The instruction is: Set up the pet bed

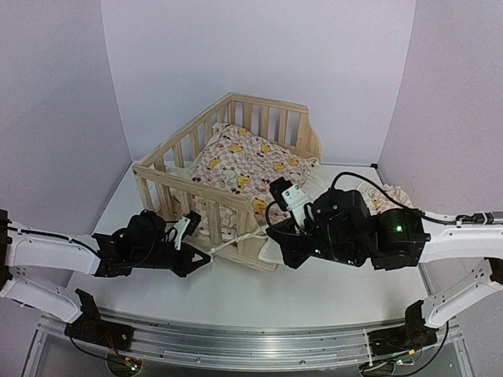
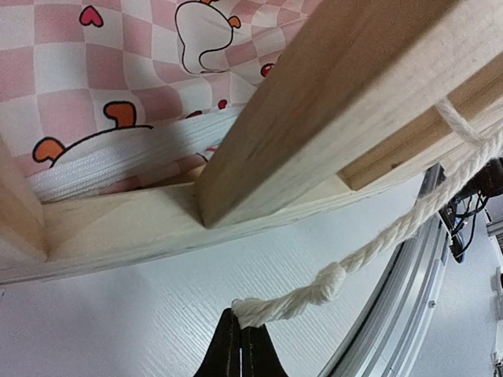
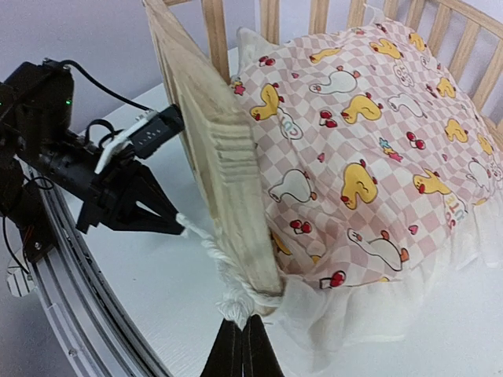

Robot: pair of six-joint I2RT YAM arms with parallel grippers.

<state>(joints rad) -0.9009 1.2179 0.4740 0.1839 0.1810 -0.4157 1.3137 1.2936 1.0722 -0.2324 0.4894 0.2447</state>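
Observation:
The pet bed (image 1: 236,104), a light-wood frame with slatted sides, stands mid-table with a pink-checkered duck cushion (image 1: 247,161) inside it. A white rope (image 1: 232,242) runs along the low front edge. My left gripper (image 1: 206,256) is shut on the rope's left end. In the left wrist view the jaws (image 2: 240,312) pinch the rope (image 2: 377,243) just past a knot, below the bed's rail (image 2: 314,102). My right gripper (image 1: 271,234) is shut on the frayed other end (image 3: 236,302) at the front panel's corner (image 3: 216,149). The right wrist view shows the left gripper (image 3: 179,229) across the panel.
A small matching pillow (image 1: 385,196) lies behind the right arm at the right. The cushion's white frill (image 3: 369,314) spills out at the bed's open right side. An aluminium rail (image 1: 251,345) runs along the table's near edge. White walls close in the back and sides.

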